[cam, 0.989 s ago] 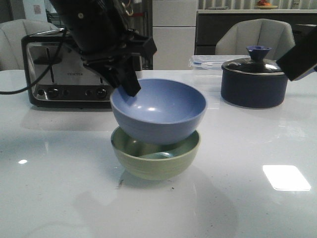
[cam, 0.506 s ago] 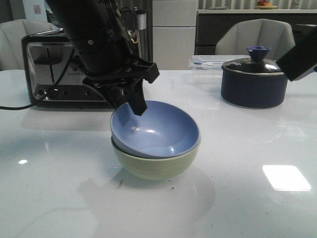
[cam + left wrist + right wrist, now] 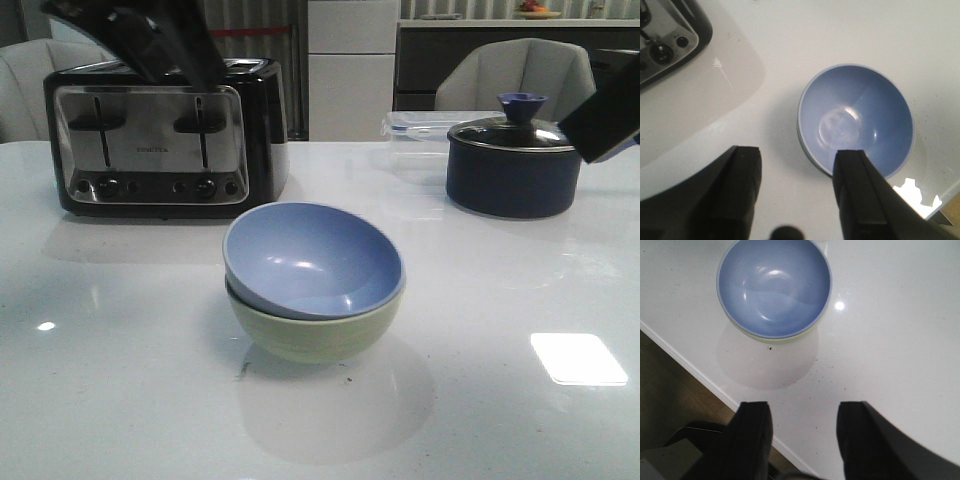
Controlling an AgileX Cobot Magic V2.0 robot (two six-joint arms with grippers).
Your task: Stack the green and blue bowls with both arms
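Note:
The blue bowl (image 3: pixel 313 257) sits nested, slightly tilted, inside the green bowl (image 3: pixel 315 335) in the middle of the table. Both also show in the left wrist view, the blue bowl (image 3: pixel 856 119) with a sliver of green rim (image 3: pixel 801 141), and in the right wrist view, the blue bowl (image 3: pixel 773 286) over the green bowl (image 3: pixel 771 339). My left gripper (image 3: pixel 797 162) is open and empty, high above the table beside the bowls; only part of the left arm (image 3: pixel 150 35) shows at the top of the front view. My right gripper (image 3: pixel 802 415) is open and empty, high over the table's edge.
A black and chrome toaster (image 3: pixel 160 135) stands at the back left. A dark navy lidded pot (image 3: pixel 512 155) and a clear plastic container (image 3: pixel 415 128) stand at the back right. Part of the right arm (image 3: pixel 605 115) shows at the right edge.
My left gripper let go of the blue bowl, which now rests in the green bowl, and the left arm has lifted up and back toward the top left.

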